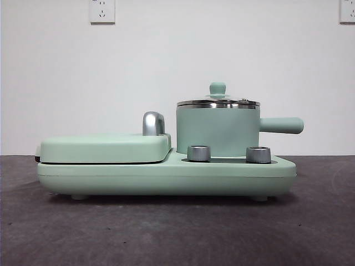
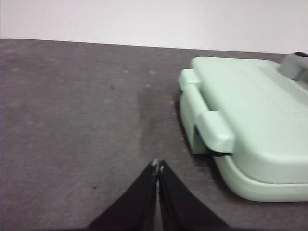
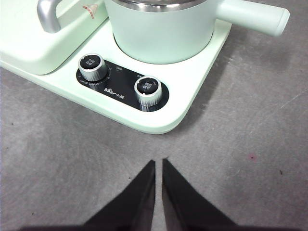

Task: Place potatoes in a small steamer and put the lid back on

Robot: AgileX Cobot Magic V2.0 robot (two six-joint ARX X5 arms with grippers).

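Steamer (image 1: 217,130) stands upright on the right half of a mint-green cooker base (image 1: 166,177), its straight side handle (image 1: 282,125) pointing right in the front view. Lid (image 1: 218,102) sits seated on the pot's steel rim, small mint-green knob (image 1: 217,88) on top; through the glass nothing of the contents can be made out, and no potato shows in any view. Two silver dials (image 1: 199,153) (image 1: 258,154) stand on the base just in front of the pot; the right wrist view shows them set on a black panel (image 3: 122,86). Left half of the base carries the flat hinged grill plate (image 1: 105,147), closed, with a chrome handle (image 1: 153,123) rising between it and the pot. Left gripper (image 2: 158,166) hangs over bare grey table (image 2: 72,120), jaws pressed together at the tips, holding nothing; the grill-plate end of the cooker lies near it, apart, not touching. Right gripper (image 3: 158,162) hangs over the table in front of the dial corner of the base, jaws nearly together with only a thin slit between them, nothing pinched. Neither gripper appears in the front view. White wall (image 1: 177,66) behind carries two sockets (image 1: 102,11) (image 1: 347,11) at the top edge.
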